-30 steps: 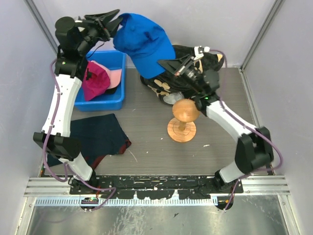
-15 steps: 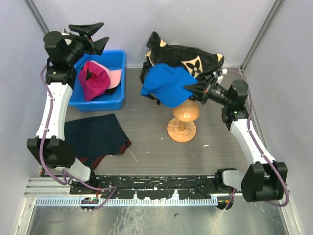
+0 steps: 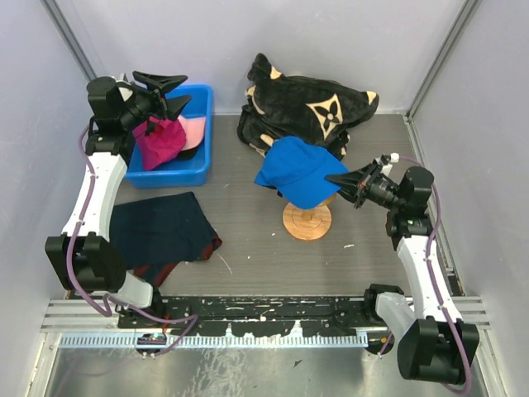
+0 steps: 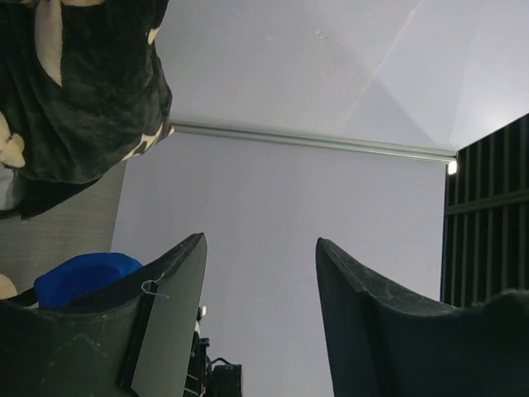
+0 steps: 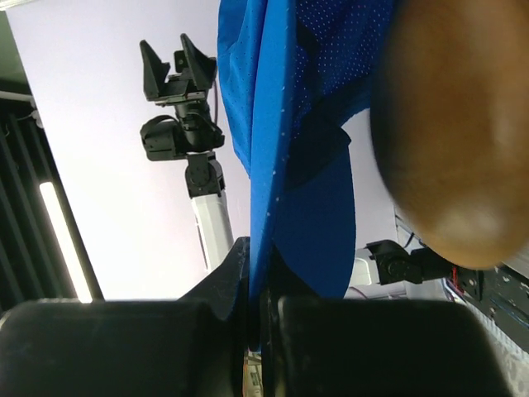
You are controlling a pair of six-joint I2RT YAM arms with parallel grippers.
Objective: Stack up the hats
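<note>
While over stand (image 3: 307, 221), cap (image 3: 296, 168) in right pincer (image 3: 333, 180)

Blue cap (image 3: 296, 178): held crown-up over the wooden stand (image 3: 307, 222), one edge pinched by the right gripper (image 3: 335, 179). Magenta cap (image 3: 159, 141) and pink cap (image 3: 194, 131): crumpled together, touching, inside the bin (image 3: 178, 174).

Dotted matt blue cloth cap (image 3: 293, 172), smooth wooden stand (image 3: 307, 222)

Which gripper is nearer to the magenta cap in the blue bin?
Left. The left gripper hangs open over the blue bin, close to the magenta cap; the right gripper is far across the table, shut on the blue cap at the wooden stand.
</note>
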